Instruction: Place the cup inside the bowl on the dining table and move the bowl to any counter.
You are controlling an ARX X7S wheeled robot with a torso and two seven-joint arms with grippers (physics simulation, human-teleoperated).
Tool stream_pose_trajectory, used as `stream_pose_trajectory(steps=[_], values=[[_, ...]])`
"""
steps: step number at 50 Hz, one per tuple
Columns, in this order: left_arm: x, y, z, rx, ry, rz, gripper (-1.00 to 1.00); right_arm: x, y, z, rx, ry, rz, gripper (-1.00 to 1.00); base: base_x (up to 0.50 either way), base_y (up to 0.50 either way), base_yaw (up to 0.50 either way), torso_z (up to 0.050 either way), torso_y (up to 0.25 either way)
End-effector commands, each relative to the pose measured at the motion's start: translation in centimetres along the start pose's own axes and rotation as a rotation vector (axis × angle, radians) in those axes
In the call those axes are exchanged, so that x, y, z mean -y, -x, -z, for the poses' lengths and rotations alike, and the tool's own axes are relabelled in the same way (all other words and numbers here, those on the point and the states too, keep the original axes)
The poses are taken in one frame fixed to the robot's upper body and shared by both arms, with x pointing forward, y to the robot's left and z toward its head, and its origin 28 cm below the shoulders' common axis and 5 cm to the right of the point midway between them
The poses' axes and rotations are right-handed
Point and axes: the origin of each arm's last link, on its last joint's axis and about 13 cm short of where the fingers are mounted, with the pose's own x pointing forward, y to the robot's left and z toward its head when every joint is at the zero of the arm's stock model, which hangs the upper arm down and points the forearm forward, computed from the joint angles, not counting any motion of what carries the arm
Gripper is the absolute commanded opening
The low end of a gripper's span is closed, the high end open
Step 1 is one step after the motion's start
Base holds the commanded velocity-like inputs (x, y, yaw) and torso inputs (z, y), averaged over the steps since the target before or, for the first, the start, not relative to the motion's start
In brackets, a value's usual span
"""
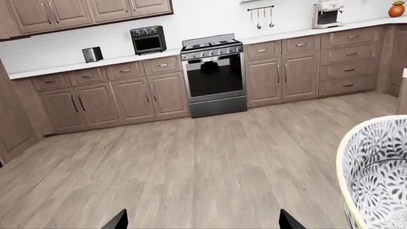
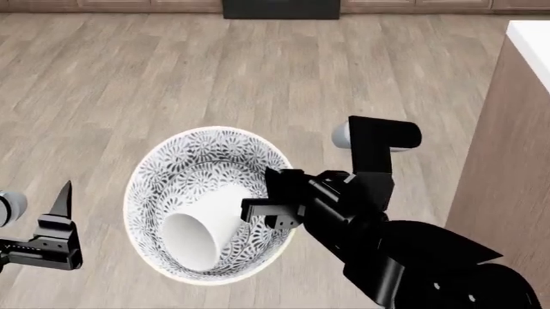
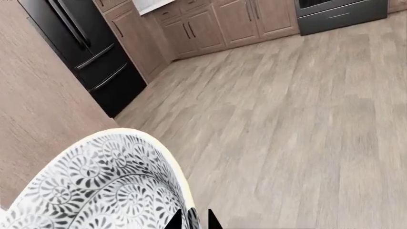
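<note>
You've got the bowl [image 2: 210, 205] up in the air over the wood floor [image 2: 172, 77], right gripper [image 2: 273, 205] pinching its rim on the side toward the dining table [image 2: 526, 38], whose white edge and wood panel stand just beside your right arm. The jaws there are clamped on the bowl's wall, one finger inside, one outside, as the right wrist view hints. The cup [image 2: 205, 233] lies tipped on its side inside the bowl, mouth toward you, so the first half of the job looks done. You're in the carry step now.

Your left gripper [image 2: 53, 222] hangs just beside the bowl, not touching it, jaws apart and holding nothing.

Beyond the bowl, the counter [image 1: 127, 59] runs either side of the stove [image 1: 213, 71], well apart from you. Next you'll need to roll toward it, keep the bowl level so the cup stays in, and set it down on that surface.
</note>
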Motion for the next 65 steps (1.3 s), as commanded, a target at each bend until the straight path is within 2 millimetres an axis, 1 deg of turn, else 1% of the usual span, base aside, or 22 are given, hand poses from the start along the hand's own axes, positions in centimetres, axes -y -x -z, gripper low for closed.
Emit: stream_pose_trajectory(steps=[1,8,28,34,39,46,50,65], values=[[0.03,0.02,0.04,-0.002,0.001,0.001,1.0,-0.36,0.13,-0.46,0.018,-0.008,0.006,-1.0,0.0,0.0,0.0,0.0,0.0],[-0.02,0.08,0.05,-0.002,0.001,0.002,1.0,-0.42,0.09,-0.46,0.016,-0.007,0.008,-1.0,0.06,0.0,0.0,0.0,0.0],[0.21,-0.25,0.15,-0.003,0.003,0.002,1.0,-0.39,-0.19,-0.25,0.008,0.01,0.014,-1.0,0.5,0.01,0.0,0.0,0.002],[0.06,-0.07,0.18,-0.003,0.004,0.003,1.0,-0.27,-0.3,-0.03,0.0,0.027,0.017,-1.0,0.5,0.2,0.0,0.0,0.002],[0.32,-0.36,0.18,-0.003,0.004,0.003,1.0,-0.34,-0.26,-0.21,0.005,0.023,0.015,-1.0,0.5,0.25,0.0,0.0,0.0],[0.0,-0.05,0.2,-0.002,0.006,0.002,1.0,-0.29,-0.35,0.04,0.001,0.02,0.014,-1.0,0.5,0.25,0.0,0.0,0.001],[-0.28,0.27,0.22,-0.003,0.007,0.002,1.0,-0.36,-0.27,-0.2,0.006,0.021,0.015,-1.0,0.5,0.26,0.0,0.0,0.003],[-0.13,0.08,0.18,-0.001,0.009,-0.003,1.0,-0.44,-0.48,-0.14,-0.004,0.021,0.01,-1.0,0.5,0.26,0.0,0.001,0.001]])
